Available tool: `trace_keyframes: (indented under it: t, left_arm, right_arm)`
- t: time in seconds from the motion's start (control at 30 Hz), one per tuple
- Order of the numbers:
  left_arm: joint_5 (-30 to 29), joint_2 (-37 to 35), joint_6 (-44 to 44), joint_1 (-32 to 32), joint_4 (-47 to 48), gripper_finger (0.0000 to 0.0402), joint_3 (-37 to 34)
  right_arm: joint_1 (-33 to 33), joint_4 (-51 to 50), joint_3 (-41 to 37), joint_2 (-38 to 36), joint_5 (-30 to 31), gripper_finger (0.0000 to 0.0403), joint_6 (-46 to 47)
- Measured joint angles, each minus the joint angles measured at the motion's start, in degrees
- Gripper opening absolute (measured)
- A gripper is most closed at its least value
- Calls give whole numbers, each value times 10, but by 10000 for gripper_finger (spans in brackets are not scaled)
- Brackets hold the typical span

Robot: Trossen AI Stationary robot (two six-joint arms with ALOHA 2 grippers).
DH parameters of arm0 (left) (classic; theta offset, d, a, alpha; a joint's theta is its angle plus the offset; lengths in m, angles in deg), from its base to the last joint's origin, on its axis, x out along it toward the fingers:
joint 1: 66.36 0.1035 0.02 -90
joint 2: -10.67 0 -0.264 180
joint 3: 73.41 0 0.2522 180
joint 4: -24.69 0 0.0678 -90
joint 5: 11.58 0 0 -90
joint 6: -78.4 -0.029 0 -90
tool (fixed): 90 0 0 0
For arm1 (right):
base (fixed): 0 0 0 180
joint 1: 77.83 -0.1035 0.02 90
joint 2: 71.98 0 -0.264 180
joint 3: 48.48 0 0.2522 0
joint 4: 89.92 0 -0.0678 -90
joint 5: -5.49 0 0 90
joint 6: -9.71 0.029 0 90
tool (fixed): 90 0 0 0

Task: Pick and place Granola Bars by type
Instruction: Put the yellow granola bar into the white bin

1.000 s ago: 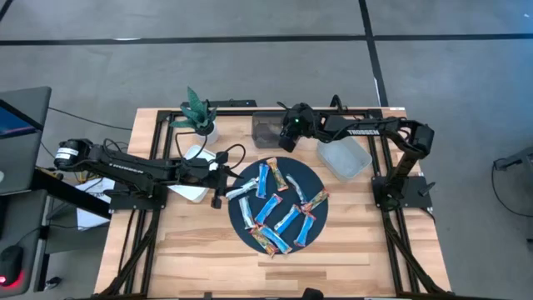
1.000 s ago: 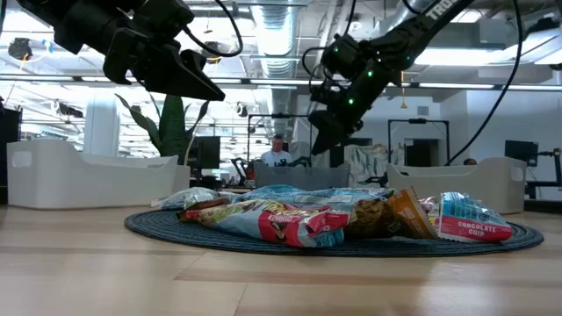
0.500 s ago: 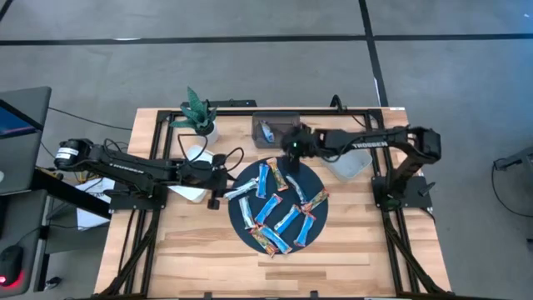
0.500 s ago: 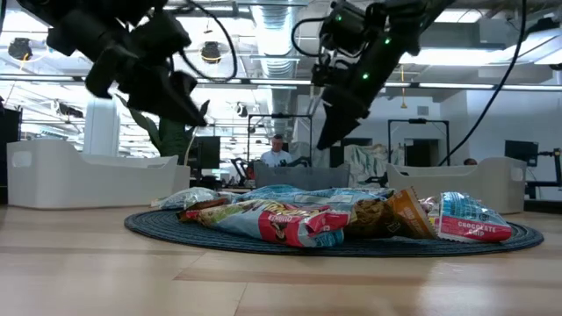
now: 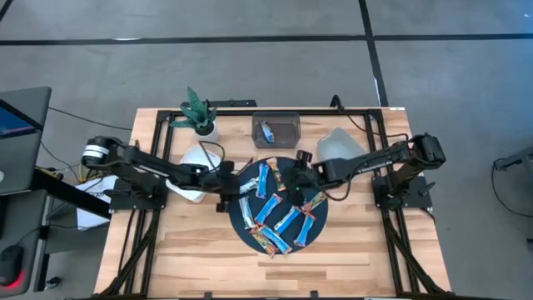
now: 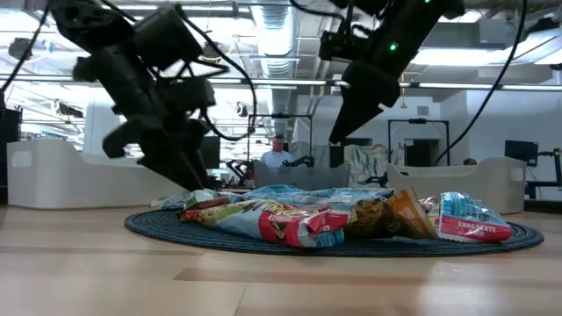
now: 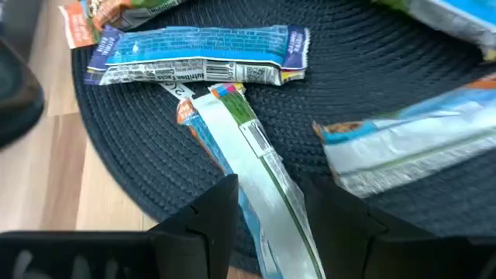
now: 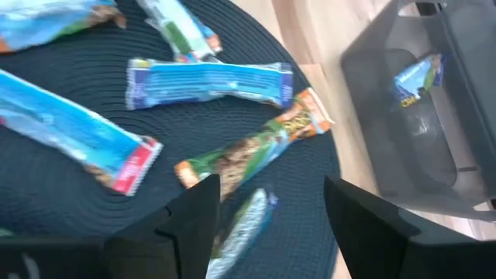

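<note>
On the bench [image 5: 191, 250], high view: a round dark mat [image 5: 312, 237] carries the Granola Bars [image 5: 275, 208], scattered in blue, silvery and multicoloured wrappers. The left pincer [image 5: 236, 192] reaches in at the mat's left edge; the right pincer [image 5: 293, 177] hangs over the mat's upper part. Behind the mat stands a dark bin [image 5: 276, 130] with one blue bar [image 5: 266, 132] inside, a clear bin [image 5: 342, 144] to its right, and a potted plant [image 5: 197, 111] and a white bin [image 5: 193, 162] to the left.

Low view: the bars lie heaped on the mat [image 6: 492, 237]. One dark arm comes down to the pile's left end [image 6: 180, 162]; the other is held well above the pile [image 6: 373, 75]. Pale bins [image 6: 79, 180] stand at either side, and a person [image 6: 277, 154] shows far behind.

Left wrist view: the left pincer [image 7: 271, 221] is parted, its fingers [image 7: 209, 225] on either side of a silvery-white bar [image 7: 260, 167] that lies on the mat – whether they touch it cannot be told. A blue bar [image 7: 198, 53] lies just beyond, and another silvery bar [image 7: 418, 147] beside.

Right wrist view: the right pincer [image 8: 271, 213] stands open – a small blurred wrapper [image 8: 244, 225] shows between its fingers [image 8: 198, 213], but whether it is held cannot be told. Beyond lie a green-and-orange bar [image 8: 260, 147] and a blue one [image 8: 209, 81]; the dark bin [image 8: 418, 132] holds its blue bar [image 8: 418, 76].
</note>
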Motion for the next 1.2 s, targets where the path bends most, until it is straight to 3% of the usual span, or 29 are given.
trace_keyframes:
  t: [0.33, 0.63, 0.77, 0.93, 1.2]
  left_arm:
    - [-10, 78, 22, 30, 77, 150, 68]
    - [-12, 62, -4, 23, 117, 50, 114]
    - [-19, 39, -10, 6, 162, 25, 136]
    - [-124, -10, 49, -32, 314, 33, 162]
    - [-256, -97, 280, -86, 589, 26, 165]
  right_arm:
    - [-54, -2, 0, 0, 35, 203, 30]
    - [-75, -5, 0, 0, 62, 180, 42]
    - [-77, -16, 0, 0, 62, 171, 49]
    - [-77, -31, 0, 0, 62, 164, 67]
    - [-77, -30, -1, 0, 62, 159, 80]
